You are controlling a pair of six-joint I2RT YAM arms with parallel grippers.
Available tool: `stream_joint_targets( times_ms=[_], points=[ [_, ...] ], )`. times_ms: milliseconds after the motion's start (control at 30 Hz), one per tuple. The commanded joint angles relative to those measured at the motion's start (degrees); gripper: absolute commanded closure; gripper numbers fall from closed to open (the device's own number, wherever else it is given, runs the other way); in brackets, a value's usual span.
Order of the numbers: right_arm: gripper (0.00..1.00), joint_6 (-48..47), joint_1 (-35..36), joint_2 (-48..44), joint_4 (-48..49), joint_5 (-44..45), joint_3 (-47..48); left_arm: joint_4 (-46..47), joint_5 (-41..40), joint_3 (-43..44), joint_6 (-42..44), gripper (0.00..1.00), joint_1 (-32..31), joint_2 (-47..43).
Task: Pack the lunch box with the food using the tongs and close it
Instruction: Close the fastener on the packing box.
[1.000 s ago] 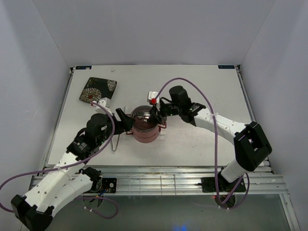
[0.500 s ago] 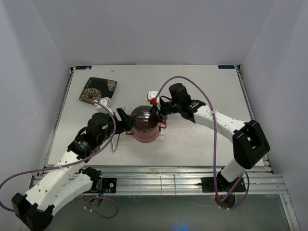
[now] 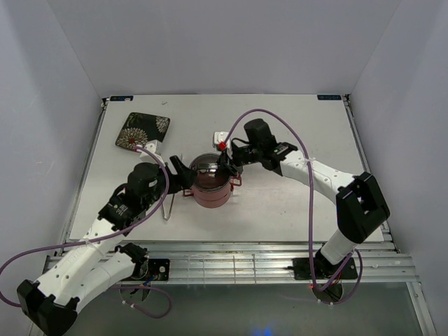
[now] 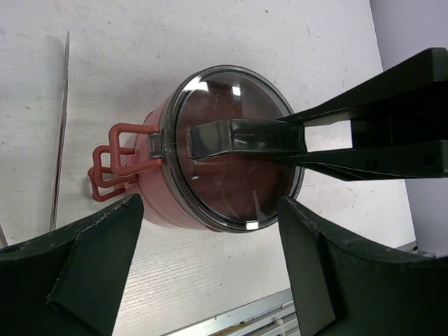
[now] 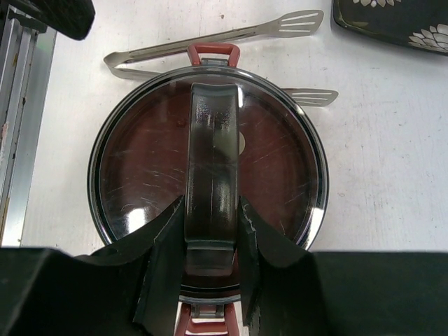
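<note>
The dark-red lunch box [image 3: 211, 190] stands stacked mid-table with its see-through lid [image 5: 140, 175] on top. My right gripper [image 5: 212, 210] reaches over it from the right, shut on the lid's dark handle [image 5: 212, 140], with a finger pressed against each side. My left gripper [image 4: 210, 210] is open at the box's left side, its fingers apart from the box wall [image 4: 157, 203]. The silver tongs [image 5: 210, 38] lie flat on the table just left of the box. No food is in view; the lid shows the dark-red inside.
A dark flower-patterned square plate [image 3: 143, 130] sits at the far left corner of the table. The red side handles [image 4: 115, 164] of the bowls stick out toward the tongs [image 4: 61, 126]. The metal rail [image 3: 238, 255] runs along the near edge.
The right gripper has closed a little further on the lid's handle. The left arm and the box have not moved.
</note>
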Motion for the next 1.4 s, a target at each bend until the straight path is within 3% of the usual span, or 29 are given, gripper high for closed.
stream_joint_targets(
  times_ms=[0,633,733,867,1000,1167,1333,1367],
  points=[
    [0.66,-2.5,0.2,0.7,-2.5,-1.5,1.4,0.8,-0.7,2.1,0.6,0.12,-0.3,-0.3],
    [0.62,-6.0,-0.1,2.4,-7.5,-3.1,4.6,0.9,-0.6,2.6,0.8,0.12,-0.3,0.2],
    [0.58,-5.3,-0.1,2.7,-7.5,-3.0,4.6,1.1,-0.5,2.7,0.7,0.12,-0.3,0.4],
    [0.4,-4.4,-0.1,2.4,-7.1,-1.7,4.6,1.5,-0.7,3.7,1.0,0.12,-0.3,1.2],
    [0.31,-3.0,-0.5,1.1,-7.1,0.3,5.8,2.0,-1.5,7.6,2.5,0.12,-0.3,3.9],
    [0.28,3.4,-1.8,-2.2,-4.7,3.9,7.1,3.2,-2.2,13.3,4.5,0.14,-0.3,9.7],
    [0.28,10.9,-2.5,-11.3,2.9,6.7,0.5,5.6,1.3,17.3,7.5,0.23,-0.3,14.3],
    [0.27,14.0,-2.6,-14.1,5.1,8.9,-0.6,6.7,2.0,17.9,8.0,0.29,-0.3,15.3]
  ],
)
